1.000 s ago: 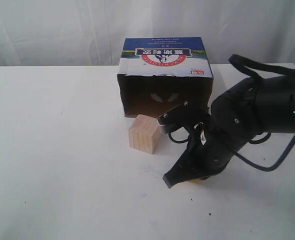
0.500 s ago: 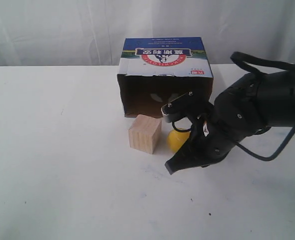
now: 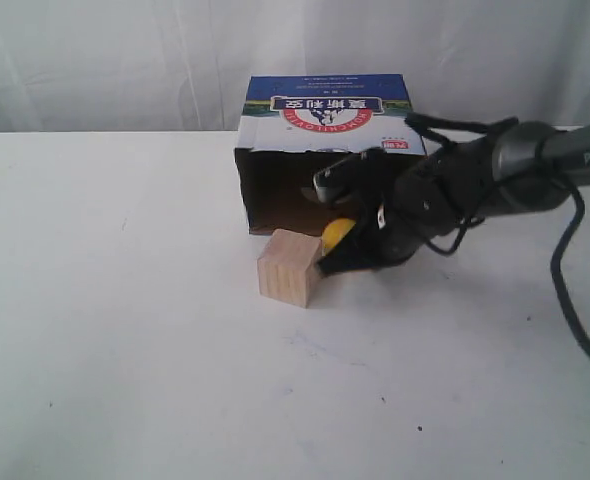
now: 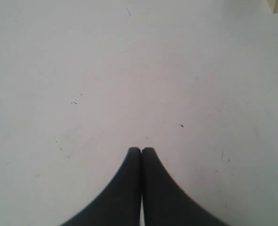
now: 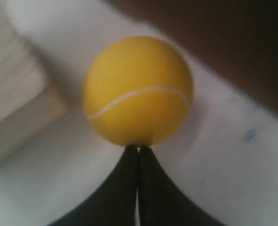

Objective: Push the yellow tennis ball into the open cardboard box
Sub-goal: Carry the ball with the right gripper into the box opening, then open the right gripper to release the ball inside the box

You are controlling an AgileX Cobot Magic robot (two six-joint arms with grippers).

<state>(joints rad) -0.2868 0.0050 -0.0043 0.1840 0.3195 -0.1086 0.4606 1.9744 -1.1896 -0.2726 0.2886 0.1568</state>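
Observation:
The yellow tennis ball (image 3: 337,234) (image 5: 138,91) lies on the white table at the mouth of the open cardboard box (image 3: 330,125), whose dark interior (image 5: 224,42) faces me. My right gripper (image 3: 332,266) (image 5: 138,149) is shut, its tips touching the ball on the side away from the box. The ball sits beside the pale wooden cube (image 3: 289,267) (image 5: 14,99). My left gripper (image 4: 141,150) is shut over bare table and does not show in the exterior view.
The white table (image 3: 125,330) stretches wide to the left and front of the cube. A white curtain (image 3: 105,60) hangs behind the box. The right arm's black cable (image 3: 565,290) loops over the table at the right.
The right gripper has swept up and toward the box, rolling the ball from the open table to the box's mouth. The cube has stayed put.

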